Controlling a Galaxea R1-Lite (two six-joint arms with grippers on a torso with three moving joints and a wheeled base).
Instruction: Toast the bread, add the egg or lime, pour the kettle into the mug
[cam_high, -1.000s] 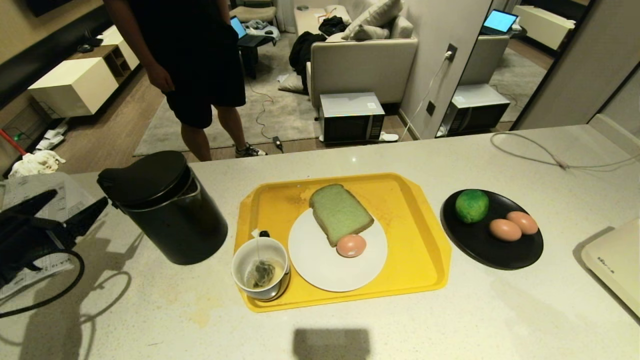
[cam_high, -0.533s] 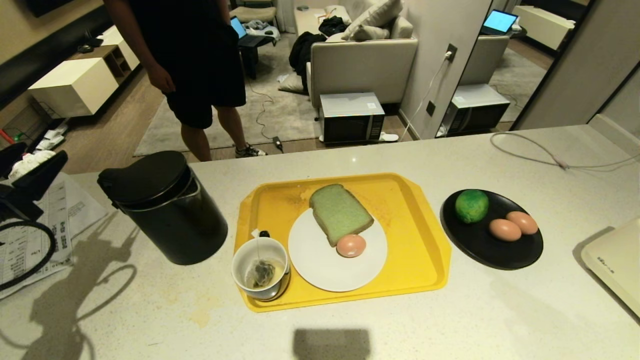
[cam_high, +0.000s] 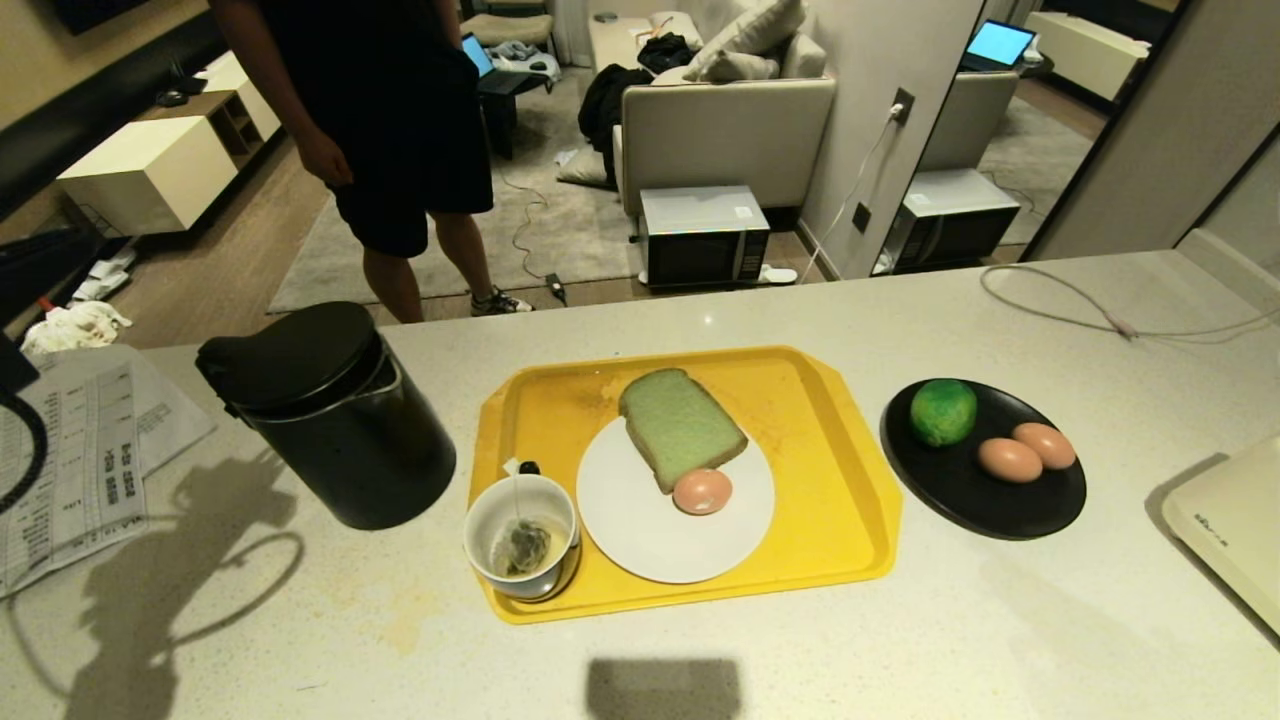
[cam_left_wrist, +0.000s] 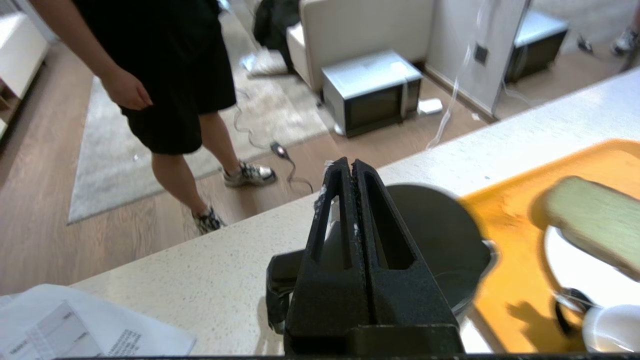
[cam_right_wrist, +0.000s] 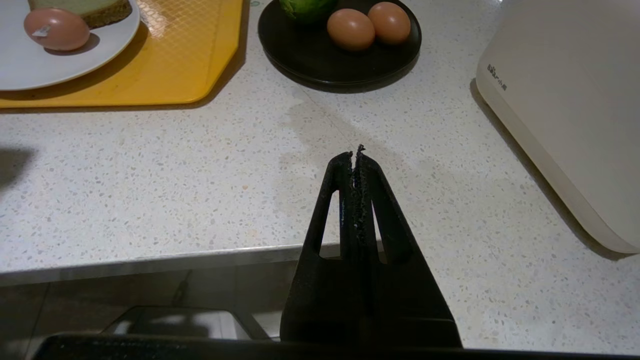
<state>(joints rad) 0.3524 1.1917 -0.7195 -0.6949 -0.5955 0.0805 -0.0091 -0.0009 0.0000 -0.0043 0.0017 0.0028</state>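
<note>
Looks like wrap-up: bread (cam_high: 682, 426) sits on the white plate (cam_high: 650, 540) in the yellow tray (cam_high: 840, 480) with 1 egg (cam_high: 702, 491) touching its near edge, and the mug (cam_high: 520, 537) at the tray's front-left corner has a teabag and some liquid in it. Kettle (cam_high: 335, 415) stands upright, lid down, just left of the tray. Lime (cam_high: 943, 411) and 2 more eggs are on the black plate (cam_high: 975, 495), right of the tray. Left gripper (cam_left_wrist: 353, 167) hangs above and left of the kettle, fingers pressed together, nothing between them. Right gripper (cam_right_wrist: 356, 152) is low over the counter's near edge beside the cream appliance (cam_right_wrist: 555, 100), likewise pinched closed and empty. To finish clean: take the left arm up and away to the left, well clear of the kettle handle and the paper sheets (cam_high: 70, 450), and don't sweep over the mug.
</note>
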